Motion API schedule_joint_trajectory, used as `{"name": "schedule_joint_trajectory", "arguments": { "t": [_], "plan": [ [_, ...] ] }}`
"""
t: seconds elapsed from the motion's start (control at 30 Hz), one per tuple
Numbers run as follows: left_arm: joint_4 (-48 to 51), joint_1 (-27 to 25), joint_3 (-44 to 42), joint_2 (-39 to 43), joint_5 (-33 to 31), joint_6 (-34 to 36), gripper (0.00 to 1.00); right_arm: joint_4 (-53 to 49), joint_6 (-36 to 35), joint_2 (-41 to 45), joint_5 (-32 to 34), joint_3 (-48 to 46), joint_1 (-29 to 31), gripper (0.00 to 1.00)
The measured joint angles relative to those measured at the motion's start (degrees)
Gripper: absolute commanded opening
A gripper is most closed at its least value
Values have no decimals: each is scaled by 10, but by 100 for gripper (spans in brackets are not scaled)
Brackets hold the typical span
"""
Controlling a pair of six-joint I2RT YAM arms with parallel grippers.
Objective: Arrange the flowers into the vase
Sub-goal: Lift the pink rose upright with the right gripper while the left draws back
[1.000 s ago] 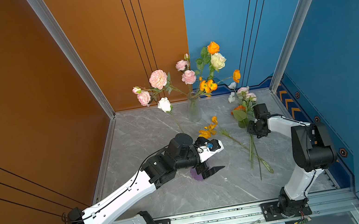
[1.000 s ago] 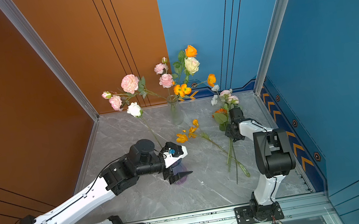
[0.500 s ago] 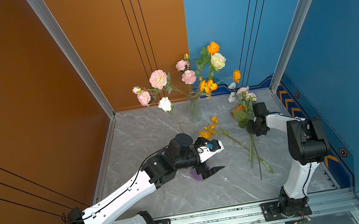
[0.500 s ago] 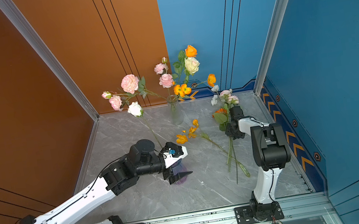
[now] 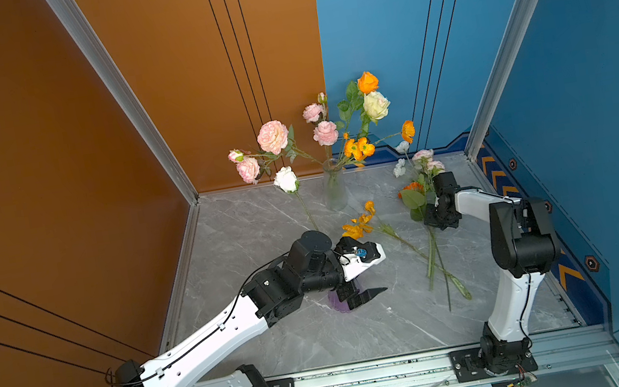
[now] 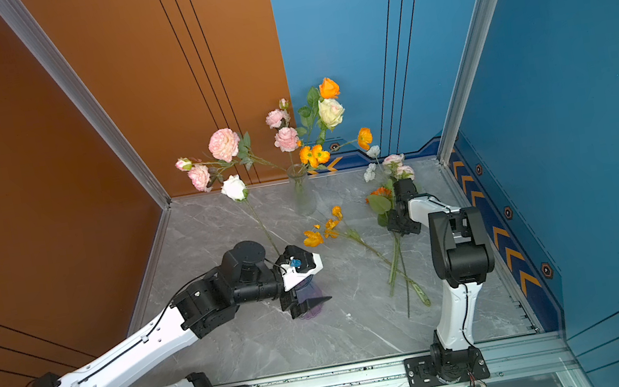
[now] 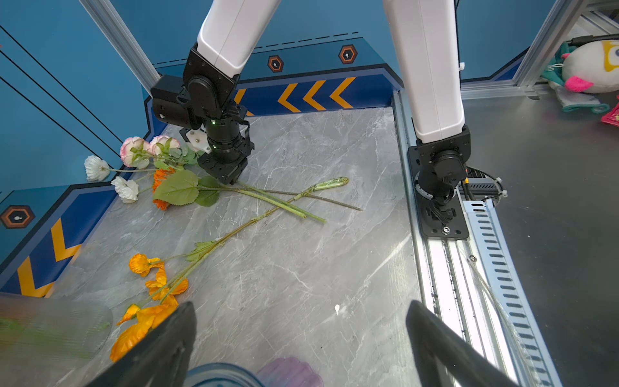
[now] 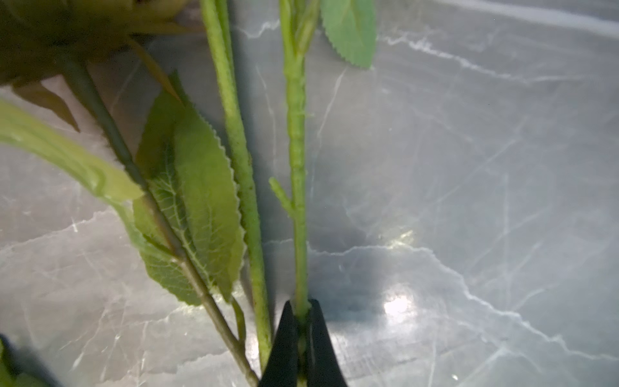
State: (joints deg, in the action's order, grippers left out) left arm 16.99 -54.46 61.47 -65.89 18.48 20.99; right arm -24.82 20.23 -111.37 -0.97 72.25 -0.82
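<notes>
A clear glass vase at the back holds several flowers with pink, orange and cream blooms. More flowers lie on the marble floor at the right. My right gripper is shut on one thin green stem of that bunch, low over the floor. An orange spray lies mid-floor. My left gripper stands open over a small purple vase. A white rose rises behind that arm, its stem's lower end hidden.
Orange and blue walls close in the marble floor at the back and both sides. A metal rail with both arm bases runs along the front. Loose stems reach toward the right arm's base.
My right gripper's jaws have closed on the stem, and that arm's elbow has swung slightly left. The left arm has not moved.
</notes>
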Motion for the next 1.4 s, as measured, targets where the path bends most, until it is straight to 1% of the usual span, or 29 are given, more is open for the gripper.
{"name": "schedule_joint_trajectory", "arguments": {
  "t": [0.07, 0.17, 0.47, 0.63, 0.73, 0.77, 0.87, 1.0, 1.1, 1.23, 1.4],
  "plan": [
    [0, 0, 0, 6, 0, 2, 98, -3, -5, 11, 10, -10, 0, 0],
    [0, 0, 0, 16, 0, 4, 98, -17, -10, 51, 23, -33, 0, 0],
    [13, 0, -1, 65, -10, 31, 98, -63, -9, 247, 45, -52, 0, 0],
    [23, 0, -8, 122, -29, 46, 98, -116, -3, 319, 64, -52, 2, 0],
    [22, 0, -33, 172, -44, 47, 98, -132, 3, 369, 73, -53, 22, 0],
    [22, 0, -47, 192, -50, 45, 98, -130, 4, 389, 74, -54, 35, 0],
    [30, 0, -92, 250, -73, 40, 98, -101, 6, 468, 88, -64, 103, 0],
    [46, 0, -144, 311, -101, 24, 98, -24, 6, 559, 112, -76, 212, 0],
    [52, 0, -159, 342, -116, 12, 98, 51, 5, 595, 134, -87, 279, 0],
    [51, 3, -167, 361, -125, 8, 98, 162, -9, 610, 153, -114, 363, 0],
    [51, 16, -169, 360, -124, 3, 98, 276, -56, 561, 177, -103, 471, 0]
  ]
}}
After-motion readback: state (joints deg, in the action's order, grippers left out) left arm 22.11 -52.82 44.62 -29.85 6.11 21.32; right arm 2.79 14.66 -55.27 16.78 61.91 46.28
